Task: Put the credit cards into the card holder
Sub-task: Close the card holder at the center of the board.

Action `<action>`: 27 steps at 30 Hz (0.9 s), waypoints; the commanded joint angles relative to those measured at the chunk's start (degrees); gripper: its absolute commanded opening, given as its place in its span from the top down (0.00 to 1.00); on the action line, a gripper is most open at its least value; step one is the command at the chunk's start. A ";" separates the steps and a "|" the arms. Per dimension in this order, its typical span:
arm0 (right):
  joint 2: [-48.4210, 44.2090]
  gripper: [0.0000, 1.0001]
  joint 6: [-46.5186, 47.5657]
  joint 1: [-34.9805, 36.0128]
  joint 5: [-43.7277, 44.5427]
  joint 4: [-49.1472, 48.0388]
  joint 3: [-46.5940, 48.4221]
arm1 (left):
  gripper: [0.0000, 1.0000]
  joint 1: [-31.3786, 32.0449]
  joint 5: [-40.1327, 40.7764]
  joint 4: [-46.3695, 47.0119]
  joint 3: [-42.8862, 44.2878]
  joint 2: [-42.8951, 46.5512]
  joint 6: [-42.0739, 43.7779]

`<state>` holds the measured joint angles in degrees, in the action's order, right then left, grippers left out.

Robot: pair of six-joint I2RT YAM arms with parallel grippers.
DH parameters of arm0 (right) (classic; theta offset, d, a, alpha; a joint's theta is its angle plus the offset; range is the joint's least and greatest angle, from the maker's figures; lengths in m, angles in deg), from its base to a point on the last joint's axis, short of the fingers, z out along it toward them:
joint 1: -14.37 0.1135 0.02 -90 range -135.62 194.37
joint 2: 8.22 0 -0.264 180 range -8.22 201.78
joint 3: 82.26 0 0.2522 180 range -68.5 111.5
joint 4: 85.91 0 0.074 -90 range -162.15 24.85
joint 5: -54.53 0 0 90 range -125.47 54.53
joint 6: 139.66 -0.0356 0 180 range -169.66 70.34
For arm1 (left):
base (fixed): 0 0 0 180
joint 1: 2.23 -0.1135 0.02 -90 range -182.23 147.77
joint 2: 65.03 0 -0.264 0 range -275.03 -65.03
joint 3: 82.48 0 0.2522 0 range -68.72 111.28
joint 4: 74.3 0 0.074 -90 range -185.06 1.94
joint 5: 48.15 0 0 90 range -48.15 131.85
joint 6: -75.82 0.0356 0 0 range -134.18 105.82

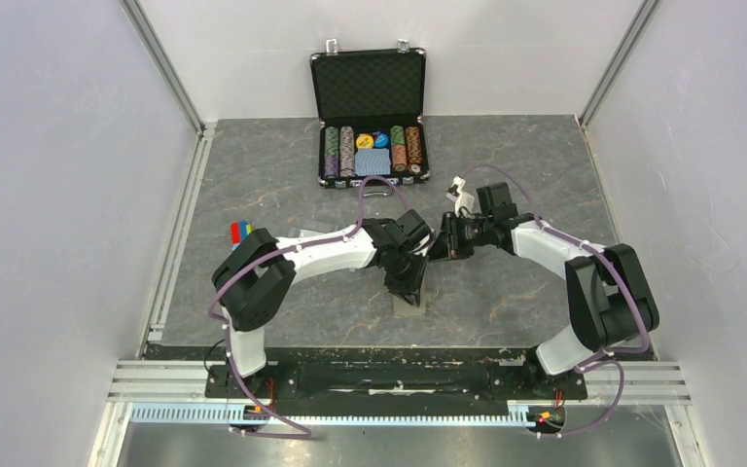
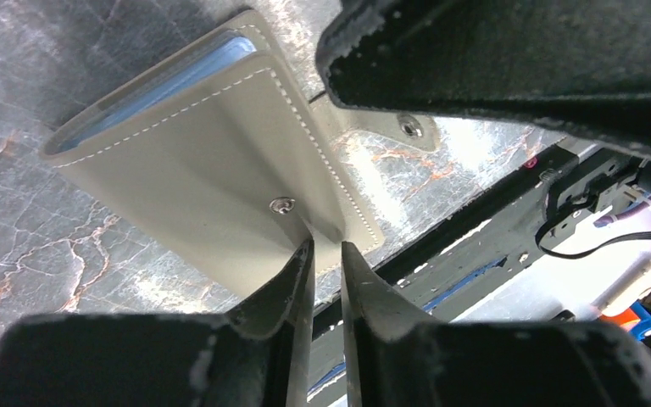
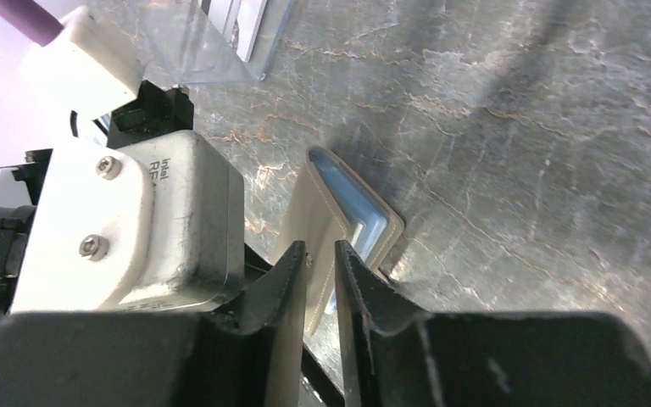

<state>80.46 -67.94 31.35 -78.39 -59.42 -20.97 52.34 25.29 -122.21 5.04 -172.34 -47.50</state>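
Left wrist: left jaws and right jaws, nearly closed, are near the card holder (image 2: 178, 170) (blue lining showing).

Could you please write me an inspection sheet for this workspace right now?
Surface: grey marbled table.
Job's things: card holder partly open, blue lining showing; credit cards not seen.
Clutter: open poker-chip case at far edge; small coloured pieces at left; clear sleeve.
Grippers: left gripper and right gripper are both empty, near the card holder.
Cables: purple cables loop along both arms.
Surroundings: white walls, metal rails.
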 commanded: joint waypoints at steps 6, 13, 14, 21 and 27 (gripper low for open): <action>7.84 0.87 -3.09 4.90 -6.74 -8.61 -0.09 | 0.79 0.07 2.55 -2.15 -0.16 -2.00 2.95; 10.39 0.92 0.53 5.00 -1.25 -4.38 -0.91 | 0.73 0.06 3.20 -2.15 -1.07 -0.36 2.60; 10.74 0.92 0.67 5.00 -1.28 -4.36 -1.32 | 0.71 0.10 3.08 -2.02 -1.07 0.12 2.47; 11.67 0.93 1.53 5.00 2.72 -3.52 -4.15 | 0.73 1.14 -0.44 2.06 -3.03 3.29 1.50; 12.26 0.95 1.20 4.91 7.95 -0.46 -3.85 | 0.82 3.18 0.72 2.02 -6.59 2.04 0.92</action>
<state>91.17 -68.57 35.98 -79.22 -64.16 -23.57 54.26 26.21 -121.51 1.15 -171.59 -46.93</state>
